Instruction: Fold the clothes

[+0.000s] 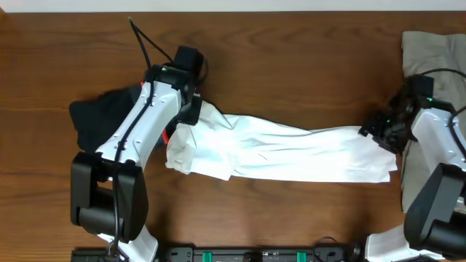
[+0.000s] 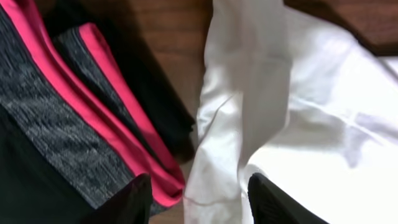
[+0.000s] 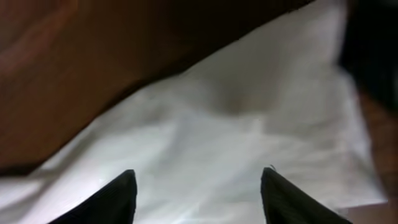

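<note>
A white shirt sprawls across the wooden table (black shorts beside it). The left gripper and the right gripper both have their fingers apart.

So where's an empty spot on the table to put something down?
Biggest bare wood is at the back middle of the table, between the shirt and the far edge, left of the khaki garment. A thinner strip runs in front of the shirt. Crowded: the left by the shorts, and the right end.

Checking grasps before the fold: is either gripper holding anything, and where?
Nothing is held: left gripper and right gripper both stand open over opposite ends of the white T-shirt.
</note>
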`<state>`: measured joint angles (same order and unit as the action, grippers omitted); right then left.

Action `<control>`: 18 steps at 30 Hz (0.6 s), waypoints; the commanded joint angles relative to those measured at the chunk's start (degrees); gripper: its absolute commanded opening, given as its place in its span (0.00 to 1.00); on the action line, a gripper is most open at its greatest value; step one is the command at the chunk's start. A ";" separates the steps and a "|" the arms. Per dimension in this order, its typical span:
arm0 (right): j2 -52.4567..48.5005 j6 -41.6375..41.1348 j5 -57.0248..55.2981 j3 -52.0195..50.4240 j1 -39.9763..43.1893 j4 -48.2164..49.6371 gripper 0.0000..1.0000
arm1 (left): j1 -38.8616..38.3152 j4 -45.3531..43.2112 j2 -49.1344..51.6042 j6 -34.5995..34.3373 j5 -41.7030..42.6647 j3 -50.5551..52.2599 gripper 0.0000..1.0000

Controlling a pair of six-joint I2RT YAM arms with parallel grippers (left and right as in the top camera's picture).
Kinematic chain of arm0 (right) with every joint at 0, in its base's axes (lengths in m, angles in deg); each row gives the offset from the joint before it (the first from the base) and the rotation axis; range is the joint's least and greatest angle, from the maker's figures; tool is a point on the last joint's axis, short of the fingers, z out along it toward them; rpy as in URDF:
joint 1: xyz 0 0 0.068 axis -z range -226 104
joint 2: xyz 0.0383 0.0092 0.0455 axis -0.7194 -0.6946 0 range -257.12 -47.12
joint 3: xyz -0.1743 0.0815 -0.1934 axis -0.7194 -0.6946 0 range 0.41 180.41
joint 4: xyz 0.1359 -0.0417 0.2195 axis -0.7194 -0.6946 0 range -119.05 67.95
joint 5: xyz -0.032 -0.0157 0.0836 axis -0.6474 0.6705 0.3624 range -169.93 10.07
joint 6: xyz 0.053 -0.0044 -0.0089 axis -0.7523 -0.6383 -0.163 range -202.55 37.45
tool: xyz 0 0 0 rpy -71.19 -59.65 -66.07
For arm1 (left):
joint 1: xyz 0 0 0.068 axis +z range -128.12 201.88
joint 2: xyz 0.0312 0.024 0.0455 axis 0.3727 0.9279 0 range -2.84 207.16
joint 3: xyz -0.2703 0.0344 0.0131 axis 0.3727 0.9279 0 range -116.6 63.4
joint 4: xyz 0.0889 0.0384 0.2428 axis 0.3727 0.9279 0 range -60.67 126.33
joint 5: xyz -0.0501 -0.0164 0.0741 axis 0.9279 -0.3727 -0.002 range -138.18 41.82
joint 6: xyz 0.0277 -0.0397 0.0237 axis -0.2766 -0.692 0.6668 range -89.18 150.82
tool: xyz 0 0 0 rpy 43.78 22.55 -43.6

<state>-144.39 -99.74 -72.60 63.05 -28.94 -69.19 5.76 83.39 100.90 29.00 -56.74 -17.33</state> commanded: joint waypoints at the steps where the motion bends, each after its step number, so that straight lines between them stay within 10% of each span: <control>1: -0.42 0.96 -2.32 0.20 3.93 0.31 0.63 | 0.26 0.63 0.50 0.09 -1.14 -0.13 0.53; 18: -12.61 6.32 -4.83 0.20 9.27 -0.17 0.72 | 4.50 7.78 -5.33 -9.01 -0.96 -7.17 0.71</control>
<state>-153.66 -93.99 -73.25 63.83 -19.94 -69.29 8.98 89.84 99.33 22.00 -57.20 -22.18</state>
